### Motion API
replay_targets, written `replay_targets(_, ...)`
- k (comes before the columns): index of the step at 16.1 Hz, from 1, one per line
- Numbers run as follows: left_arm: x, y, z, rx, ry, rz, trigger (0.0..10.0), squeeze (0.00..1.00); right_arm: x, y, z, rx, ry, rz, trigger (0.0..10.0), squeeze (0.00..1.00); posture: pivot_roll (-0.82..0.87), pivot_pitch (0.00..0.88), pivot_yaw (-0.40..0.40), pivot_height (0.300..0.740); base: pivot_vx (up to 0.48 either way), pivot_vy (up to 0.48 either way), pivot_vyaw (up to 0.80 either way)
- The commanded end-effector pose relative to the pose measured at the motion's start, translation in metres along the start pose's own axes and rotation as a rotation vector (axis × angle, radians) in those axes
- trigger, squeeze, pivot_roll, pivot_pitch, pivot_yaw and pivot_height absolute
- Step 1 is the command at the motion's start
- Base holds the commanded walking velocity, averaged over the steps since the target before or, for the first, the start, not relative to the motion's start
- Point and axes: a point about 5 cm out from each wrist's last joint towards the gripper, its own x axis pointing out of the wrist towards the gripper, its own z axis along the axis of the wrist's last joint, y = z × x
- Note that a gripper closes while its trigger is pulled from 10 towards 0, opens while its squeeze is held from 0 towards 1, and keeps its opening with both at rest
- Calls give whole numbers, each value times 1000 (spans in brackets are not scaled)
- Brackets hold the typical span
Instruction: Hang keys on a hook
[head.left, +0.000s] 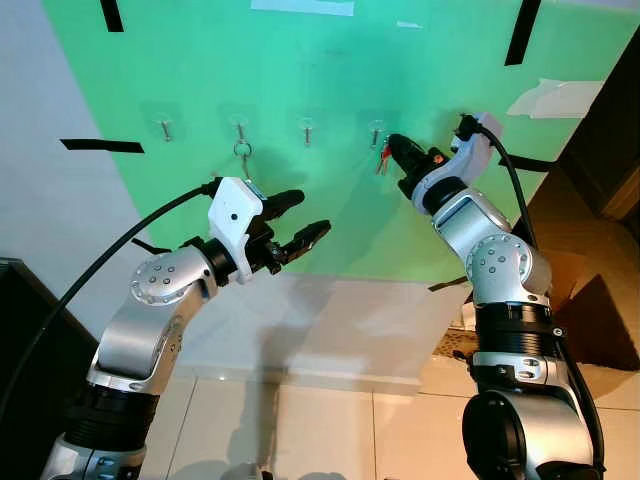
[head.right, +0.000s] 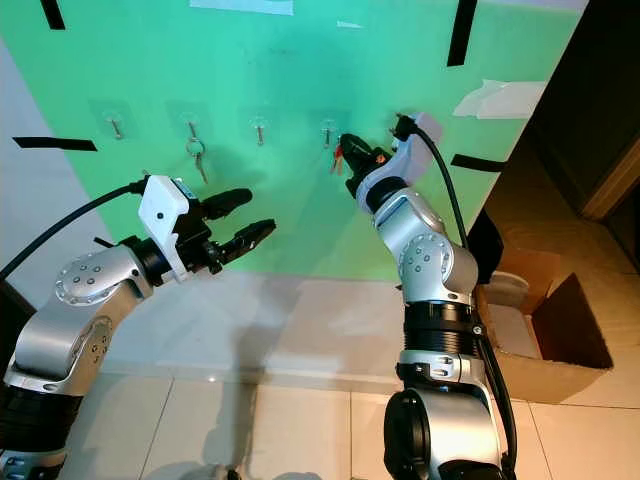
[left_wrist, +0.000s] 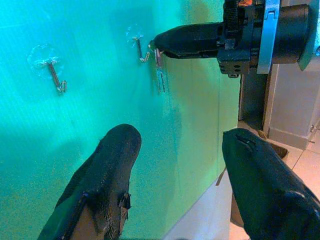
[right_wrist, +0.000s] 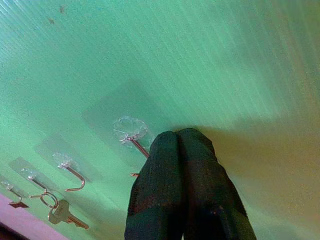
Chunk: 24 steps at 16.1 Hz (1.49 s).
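Note:
A green board (head.left: 330, 70) on the wall carries a row of small hooks. One bunch of keys (head.left: 245, 160) hangs from the second hook from the left. My right gripper (head.left: 392, 143) is raised to the rightmost hook (head.left: 376, 130) and is shut on a second set of keys (head.left: 383, 160), which dangles just below its tip. In the left wrist view this set's ring (left_wrist: 152, 46) sits right beside the hook (left_wrist: 141, 50); I cannot tell whether it is over it. My left gripper (head.left: 312, 212) is open and empty, held lower, in front of the board.
Strips of black tape (head.left: 100, 146) mark the board and the wall. An open cardboard box (head.right: 560, 340) stands on the floor to my right, and a dark object (head.left: 20, 330) to my left. Pale tiles (head.left: 320, 430) lie below the board.

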Motion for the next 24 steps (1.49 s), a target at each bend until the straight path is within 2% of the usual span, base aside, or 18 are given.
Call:
replay_targets(1,2,1,0,3,11,-5,10000,0,3,5,3,-10,-2,2,10000,0,-3,0,11,740,0,0,0)
replay_targets(6,0,1,-1,1,16,-5,10000,0,11,14,-2,-30,24,7,10000,0,2,0,6,740,0,0,0)
replay_targets(12,0,1,-1,0,18,-9,10000,0,12,15,-8,-25,46,0,10000,0,-2,0,12,740,0,0,0)
replay_targets(19,1,1,0,8,24,-16,10000,0,8,2,-22,-49,95,-75,10000,0,2,0,19,740,0,0,0)
replay_targets(24,4,1,0,8,22,-23,10000,0,7,0,-23,-62,97,-87,10000,0,-7,0,26,740,0,0,0)
